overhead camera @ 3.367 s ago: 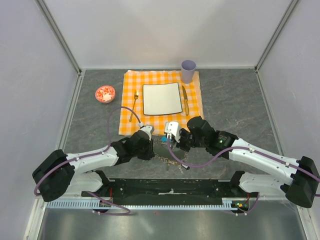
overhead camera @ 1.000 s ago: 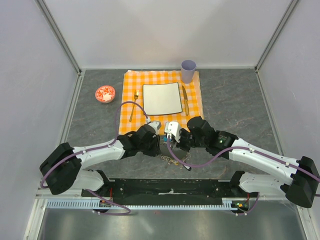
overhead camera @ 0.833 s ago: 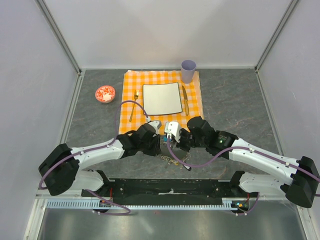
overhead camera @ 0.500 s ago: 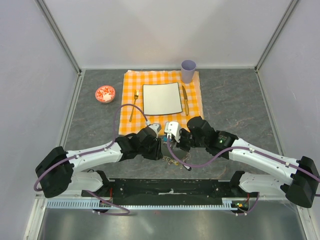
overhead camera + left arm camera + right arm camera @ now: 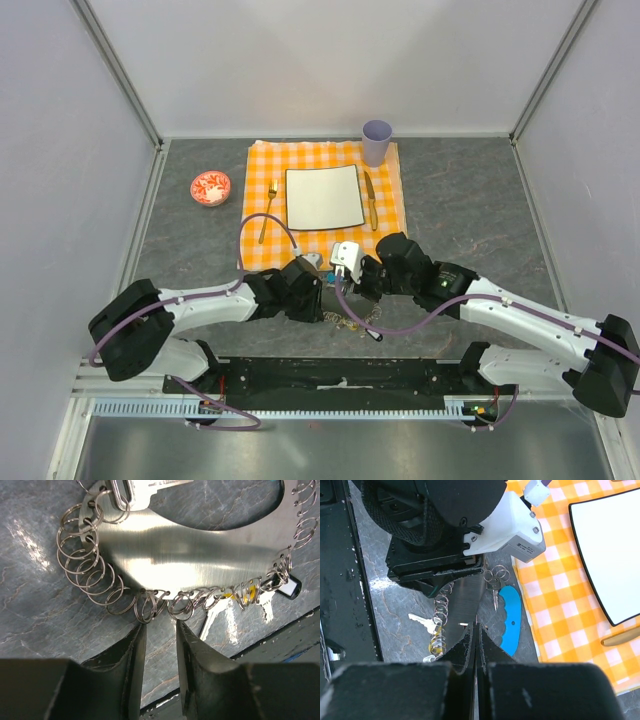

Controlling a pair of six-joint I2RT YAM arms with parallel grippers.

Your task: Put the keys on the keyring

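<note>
The keyring is a curved brushed-steel plate (image 5: 190, 550) edged with several wire rings (image 5: 85, 565), with a blue tag (image 5: 510, 617). It lies on the grey table between both arms. Silvery keys hang on rings: one at the plate's top (image 5: 145, 490), one low down (image 5: 212, 620), and another (image 5: 421, 621) shows in the right wrist view. My left gripper (image 5: 159, 627) is open, its fingertips just short of a ring (image 5: 145, 605), nothing between them. My right gripper (image 5: 475, 627) is shut well above the plate. From above, the left gripper (image 5: 318, 298) and right gripper (image 5: 345, 290) nearly meet.
An orange checked cloth (image 5: 260, 240) lies just beyond the grippers with a white square plate (image 5: 323, 197), a gold fork (image 5: 268, 210) and a knife (image 5: 370, 200). A lilac cup (image 5: 377, 141) stands at its far corner. A red-and-white bowl (image 5: 210, 187) sits left.
My left gripper has slid a little toward the near edge, and its jaws have opened slightly. The right arm and the keyring have not moved.
</note>
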